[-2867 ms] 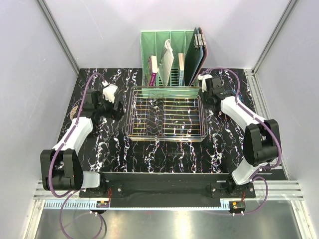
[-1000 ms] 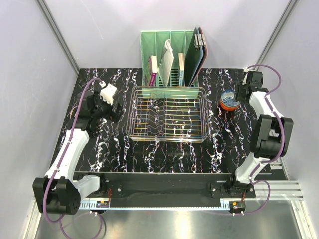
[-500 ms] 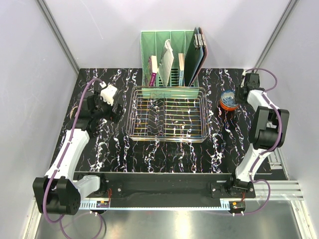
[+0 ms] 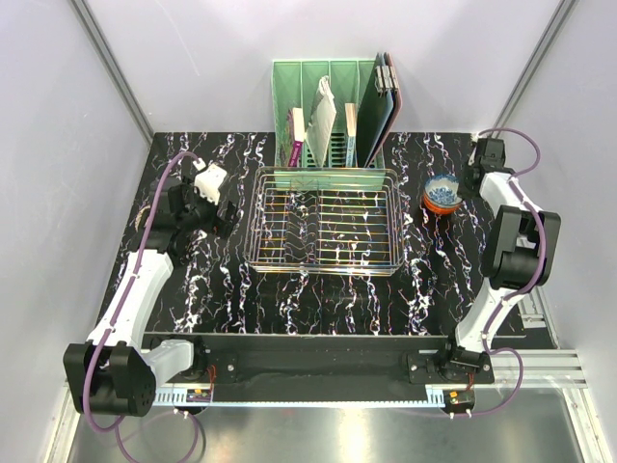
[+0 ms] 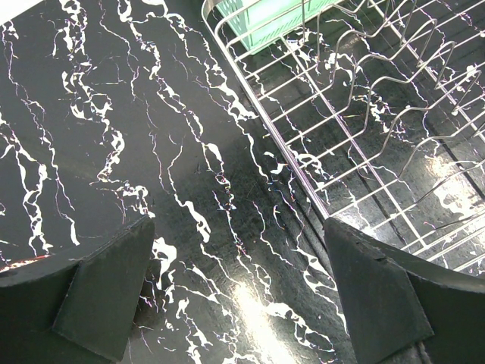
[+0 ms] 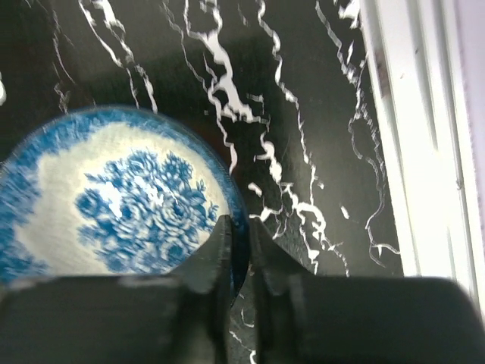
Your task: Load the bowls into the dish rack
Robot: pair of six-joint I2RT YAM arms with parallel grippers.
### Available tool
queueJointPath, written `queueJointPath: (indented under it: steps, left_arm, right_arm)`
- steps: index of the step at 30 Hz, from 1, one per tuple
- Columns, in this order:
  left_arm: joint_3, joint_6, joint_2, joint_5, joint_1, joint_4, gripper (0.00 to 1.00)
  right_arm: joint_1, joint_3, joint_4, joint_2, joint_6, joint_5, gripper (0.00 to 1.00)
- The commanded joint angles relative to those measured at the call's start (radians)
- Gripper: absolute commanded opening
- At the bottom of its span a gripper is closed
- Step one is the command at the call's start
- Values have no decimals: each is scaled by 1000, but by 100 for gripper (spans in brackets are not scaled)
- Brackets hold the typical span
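The chrome wire dish rack (image 4: 323,225) stands mid-table with no bowl in it. A bowl (image 4: 441,192), white with blue flowers inside and orange-red outside, sits just right of the rack's back right corner. My right gripper (image 4: 459,185) is shut on its right rim. The right wrist view shows the two fingers pinching the blue rim (image 6: 241,231) of the bowl (image 6: 114,197). My left gripper (image 4: 220,207) is open and empty just left of the rack, high over the table (image 5: 239,303), with the rack's edge (image 5: 303,174) to its right. Other bowls are out of view.
A green slotted organizer (image 4: 328,106) with books and dark boards stands behind the rack. A white rail (image 6: 409,136) runs along the table's right edge, close to my right gripper. Grey walls enclose the table on three sides.
The right arm swung from the rack's back right corner out to the right edge, uncovering the bowl, and closed on its rim. The bowl has tipped slightly. The left arm rose a little, then stayed still.
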Motion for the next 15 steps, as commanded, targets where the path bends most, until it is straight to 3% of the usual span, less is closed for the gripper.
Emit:
queueJointPath:
  steps: [1,15]
  left_arm:
    - [-12,2,-14,20,-4,22,99]
    - [29,-27,-14,49,-3,13,99]
  right_arm:
    - [-2,44,23,-15,3,-10,1]
    - [-2,51,20,-127,-11,-19,0]
